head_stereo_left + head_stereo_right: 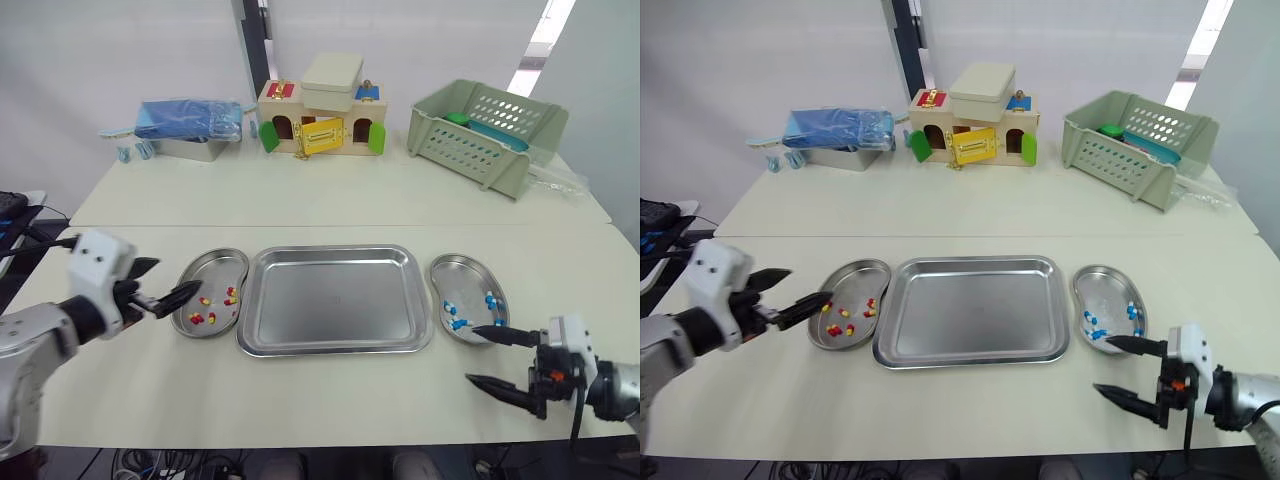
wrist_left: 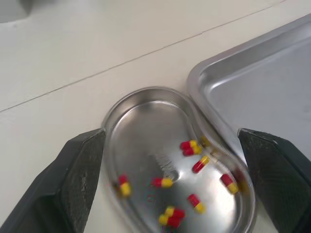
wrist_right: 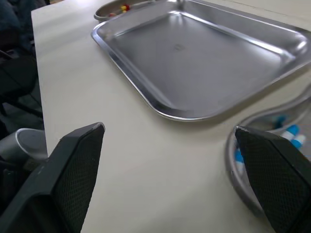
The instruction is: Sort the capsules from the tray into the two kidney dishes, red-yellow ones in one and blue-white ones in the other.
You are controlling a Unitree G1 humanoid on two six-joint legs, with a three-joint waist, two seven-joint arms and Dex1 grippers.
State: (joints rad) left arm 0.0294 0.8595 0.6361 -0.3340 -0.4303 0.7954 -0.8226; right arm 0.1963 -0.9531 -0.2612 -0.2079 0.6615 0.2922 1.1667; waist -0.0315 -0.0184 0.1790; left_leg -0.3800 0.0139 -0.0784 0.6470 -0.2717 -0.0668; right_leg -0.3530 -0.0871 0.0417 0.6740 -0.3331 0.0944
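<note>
Gaping left pincer (image 1: 178, 276) beside left kidney dish (image 1: 221, 267)

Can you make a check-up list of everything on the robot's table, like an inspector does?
Surface: pale table, nothing spilled.
Job's things: tray empty; red-yellow capsules in the left kidney dish; blue-white capsules in the right kidney dish.
Clutter: wooden latch house with a beige tin on top, green basket, blue pack, all along the far edge.
Grippers: left gripper open, empty, by the left dish; right gripper open, empty, by the right dish.
Cables: black cables past the table's left edge.
Surroundings: white wall, dark post.
</note>
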